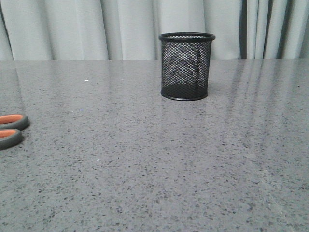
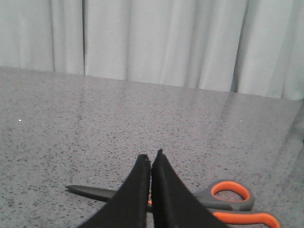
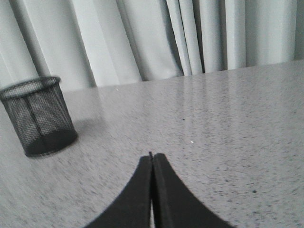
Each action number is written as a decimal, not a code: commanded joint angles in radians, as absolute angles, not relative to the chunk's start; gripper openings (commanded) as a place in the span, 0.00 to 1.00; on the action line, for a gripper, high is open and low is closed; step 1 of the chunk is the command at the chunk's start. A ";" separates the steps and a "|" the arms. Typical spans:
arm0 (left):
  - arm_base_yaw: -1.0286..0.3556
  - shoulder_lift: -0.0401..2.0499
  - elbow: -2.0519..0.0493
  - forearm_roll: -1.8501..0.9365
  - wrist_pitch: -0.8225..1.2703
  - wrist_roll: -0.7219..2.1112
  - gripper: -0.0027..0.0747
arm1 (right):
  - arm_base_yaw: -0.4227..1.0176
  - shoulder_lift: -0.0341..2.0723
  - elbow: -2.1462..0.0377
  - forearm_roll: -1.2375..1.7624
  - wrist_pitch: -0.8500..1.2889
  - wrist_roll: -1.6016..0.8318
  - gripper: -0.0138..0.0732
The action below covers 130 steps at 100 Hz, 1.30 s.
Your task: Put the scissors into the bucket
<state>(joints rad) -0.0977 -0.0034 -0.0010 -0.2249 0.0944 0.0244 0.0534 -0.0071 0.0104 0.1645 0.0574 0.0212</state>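
The scissors [image 2: 223,202] lie flat on the grey table, blades pointing one way and the grey, orange-lined loops the other. In the front view only the two handle loops [image 1: 10,129] show at the left edge. My left gripper [image 2: 151,156] is shut and empty, hovering in front of the scissors' middle, which it hides. The black mesh bucket [image 1: 186,65] stands upright at the back centre of the table, empty; it also shows in the right wrist view [image 3: 39,116]. My right gripper [image 3: 152,156] is shut and empty, well apart from the bucket. Neither arm shows in the front view.
The grey speckled table [image 1: 154,159] runs back to pale curtains [image 1: 96,29]. Nothing else stands on it.
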 commanded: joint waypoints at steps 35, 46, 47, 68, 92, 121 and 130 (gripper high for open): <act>-0.095 -0.027 0.008 -0.874 0.010 0.013 0.01 | 0.051 -0.032 -0.002 0.701 0.006 0.018 0.08; -0.095 -0.027 -0.045 -0.880 0.036 0.013 0.01 | 0.051 -0.028 -0.054 0.662 0.085 0.018 0.10; -0.095 -0.027 -0.049 -0.878 0.043 0.013 0.01 | 0.051 -0.026 -0.063 0.657 0.092 0.018 0.10; -0.095 0.028 -0.258 -0.676 0.243 0.013 0.01 | 0.051 0.096 -0.244 0.489 0.314 0.018 0.11; -0.095 0.324 -0.618 -0.449 0.610 0.151 0.01 | 0.051 0.432 -0.518 0.330 0.587 0.018 0.11; -0.095 0.620 -0.882 -0.449 0.914 0.269 0.01 | 0.051 0.679 -0.733 0.297 0.747 -0.034 0.11; -0.095 0.676 -0.918 -0.449 0.955 0.282 0.01 | 0.051 0.705 -0.759 0.297 0.773 -0.045 0.11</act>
<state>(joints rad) -0.0977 0.6259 -0.8561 -0.4279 0.9567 0.2627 0.0534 0.6788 -0.7016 0.2983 0.7985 -0.0201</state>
